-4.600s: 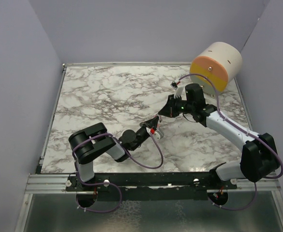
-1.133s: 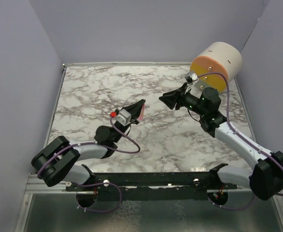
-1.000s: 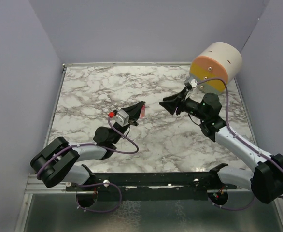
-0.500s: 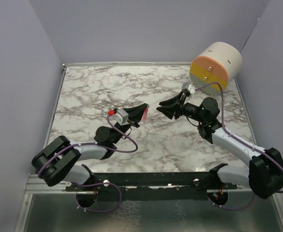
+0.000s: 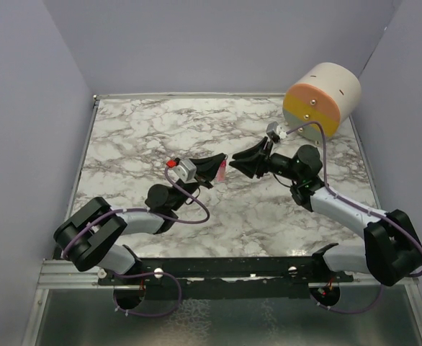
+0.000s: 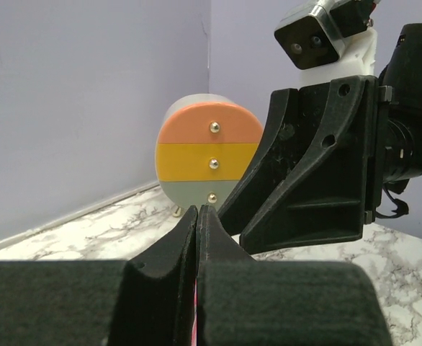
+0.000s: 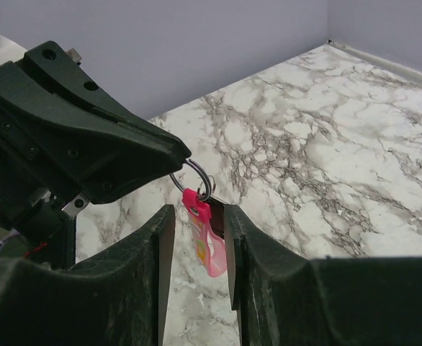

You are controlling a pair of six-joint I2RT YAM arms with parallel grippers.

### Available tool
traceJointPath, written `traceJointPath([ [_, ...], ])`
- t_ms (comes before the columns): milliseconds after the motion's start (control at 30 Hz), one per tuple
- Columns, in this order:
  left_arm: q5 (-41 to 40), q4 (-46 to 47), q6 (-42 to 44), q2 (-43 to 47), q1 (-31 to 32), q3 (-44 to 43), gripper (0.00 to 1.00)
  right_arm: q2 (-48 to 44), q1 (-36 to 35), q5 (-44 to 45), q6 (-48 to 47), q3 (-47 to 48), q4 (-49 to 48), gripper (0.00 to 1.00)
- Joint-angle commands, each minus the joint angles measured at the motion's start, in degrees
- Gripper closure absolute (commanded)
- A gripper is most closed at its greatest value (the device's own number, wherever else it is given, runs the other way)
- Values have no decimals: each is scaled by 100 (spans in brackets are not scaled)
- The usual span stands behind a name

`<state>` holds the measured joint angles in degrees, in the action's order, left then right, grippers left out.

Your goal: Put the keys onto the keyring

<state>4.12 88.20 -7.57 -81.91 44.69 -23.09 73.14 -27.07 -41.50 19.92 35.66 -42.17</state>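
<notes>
The left arm (image 5: 135, 220) is held high and reaches out to the keyring (image 7: 205, 234). The left hand (image 5: 220, 160) is pinched fully closed on the metal ring at the keyring's top, so the tag hangs below its fingertips. The right arm (image 5: 340, 205) stretches in from the keyring's other side, and the right hand (image 7: 196, 216) meets the left one tip to tip, its fingers parted and both still just short of the keyring.
</notes>
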Motion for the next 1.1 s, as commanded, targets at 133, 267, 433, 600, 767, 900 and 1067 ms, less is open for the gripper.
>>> traceJointPath([
  [133, 253, 1295, -209, -130, -21, -171, 100, 145, -78, -96, 180, 239, -405, 69],
  [267, 298, 1296, -226, -132, -26, -199, 100, 261, -87, -72, 230, 256, -495, 70],
  [433, 356, 1296, -242, -130, -24, -217, 100, 362, -101, -41, 291, 247, -630, 71],
  [600, 432, 1300, -279, -125, -21, -205, 100, 374, -106, 1, 334, 253, -723, 71],
  [767, 441, 1296, -280, -101, -19, -183, 100, 447, -105, 5, 400, 298, -766, 77],
  [900, 447, 1295, -271, -65, -14, -173, 100, 493, -106, 39, 436, 299, -814, 84],
  [1067, 441, 1296, -280, -60, -14, -175, 100, 529, -114, 68, 451, 302, -846, 89],
])
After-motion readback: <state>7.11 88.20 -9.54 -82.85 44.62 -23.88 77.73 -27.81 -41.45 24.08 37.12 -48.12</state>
